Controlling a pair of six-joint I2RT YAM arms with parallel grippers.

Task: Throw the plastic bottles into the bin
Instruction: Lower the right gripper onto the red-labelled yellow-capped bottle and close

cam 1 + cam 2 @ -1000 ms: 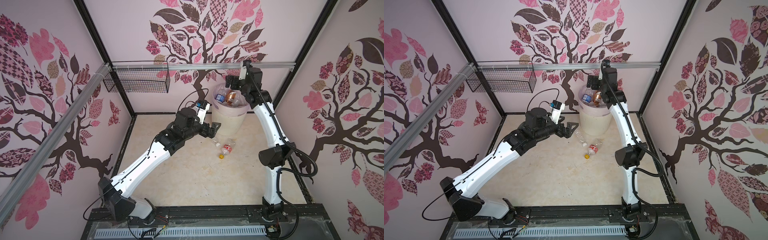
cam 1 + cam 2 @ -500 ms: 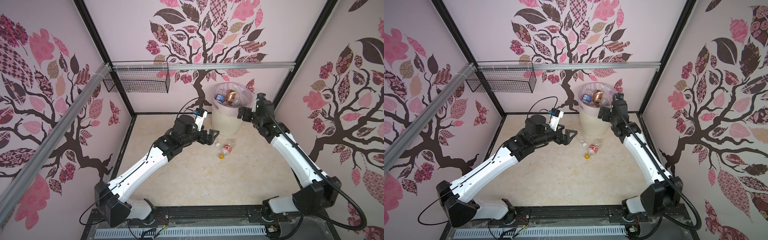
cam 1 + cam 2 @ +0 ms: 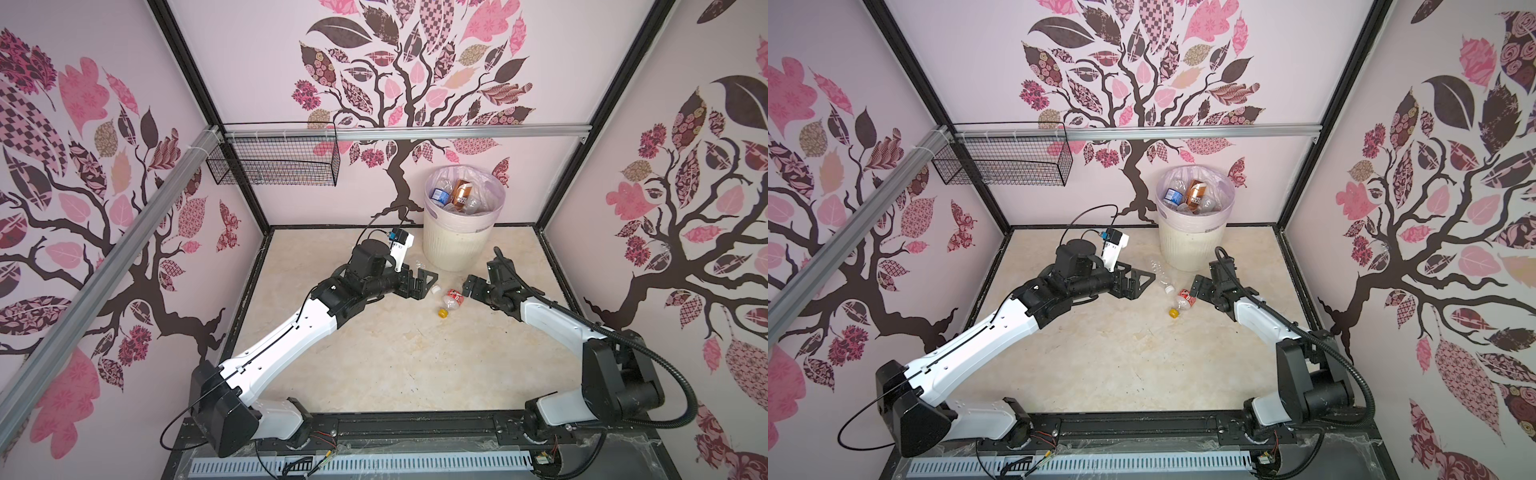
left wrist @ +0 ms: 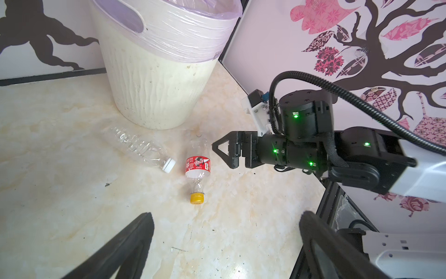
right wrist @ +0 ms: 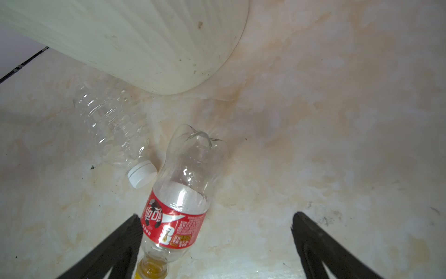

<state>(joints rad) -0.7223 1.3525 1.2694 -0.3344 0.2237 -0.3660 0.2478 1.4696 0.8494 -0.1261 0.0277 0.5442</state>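
Note:
The cream ribbed bin [image 3: 457, 249] [image 3: 1187, 251] [image 4: 154, 84] [image 5: 144, 36] stands at the back wall with several plastic bottles [image 3: 459, 195] [image 3: 1192, 197] inside. Two more lie on the floor before it. One has a red label and a yellow cap [image 3: 452, 300] [image 3: 1185, 300] [image 4: 198, 166] [image 5: 178, 212]; the other is clear with a white cap [image 3: 1160, 276] [image 4: 137, 145] [image 5: 113, 125]. My left gripper [image 3: 424, 282] [image 3: 1140, 284] [image 4: 225, 217] hangs open just left of them, empty. My right gripper [image 3: 473, 286] [image 3: 1198, 286] [image 5: 216, 216] is open low at the red-labelled bottle's base end, which lies clear of both fingers.
A black wire basket [image 3: 274, 160] hangs from the aluminium rail [image 3: 415, 133] at the back left. Patterned walls close in three sides. The black base frame [image 3: 395, 424] runs along the front. The two grippers face each other closely across the floor bottles.
My right arm has swung down from over the bin to floor level beside the red-labelled bottle. The left gripper has edged a little lower toward the bottles. Both stay open.

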